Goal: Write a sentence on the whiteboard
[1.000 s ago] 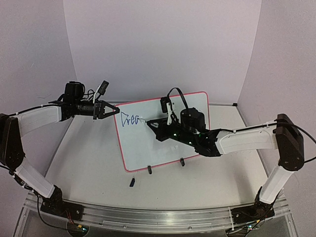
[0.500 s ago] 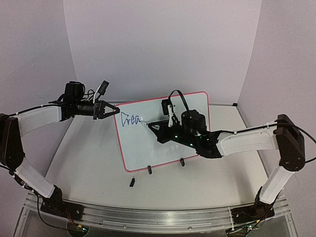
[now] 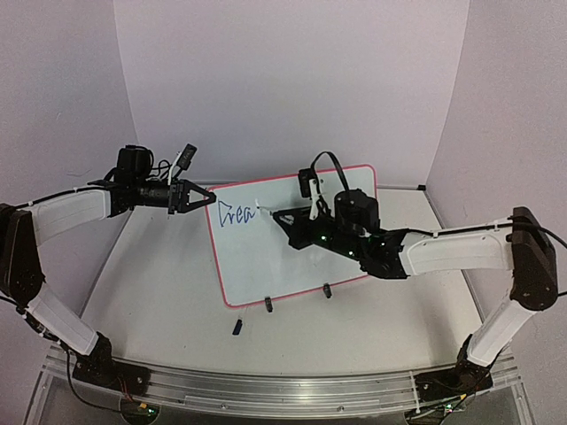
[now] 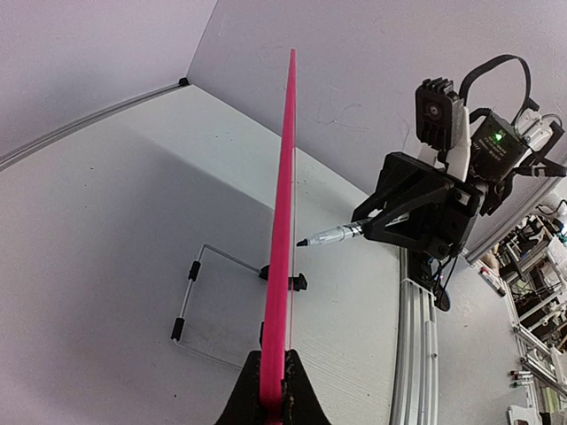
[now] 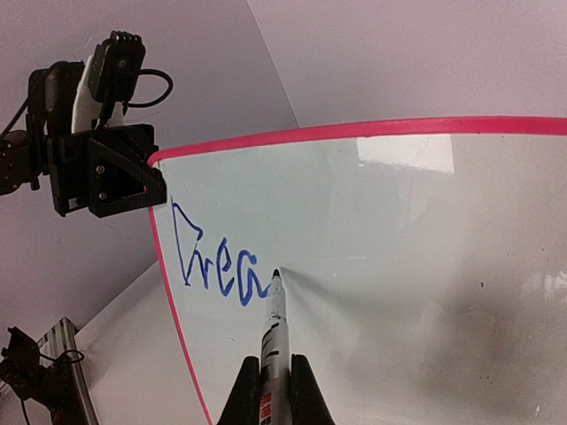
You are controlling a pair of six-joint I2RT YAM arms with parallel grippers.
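Note:
The whiteboard stands tilted on the table, white with a pink rim. Blue letters reading about "Drea" are at its upper left. My left gripper is shut on the board's upper left rim; in the left wrist view the rim runs edge-on between the jaws. My right gripper is shut on a marker. In the right wrist view the marker has its tip at the board, at the end of the last letter.
Two black clip feet hold the board's lower edge. A small dark cap lies on the table in front of the board. A wire stand sits behind the board. Walls close off the back and both sides.
My right gripper has moved the marker tip a little right and up along the board, and the last letter has grown a tail. The left gripper and the board have not moved.

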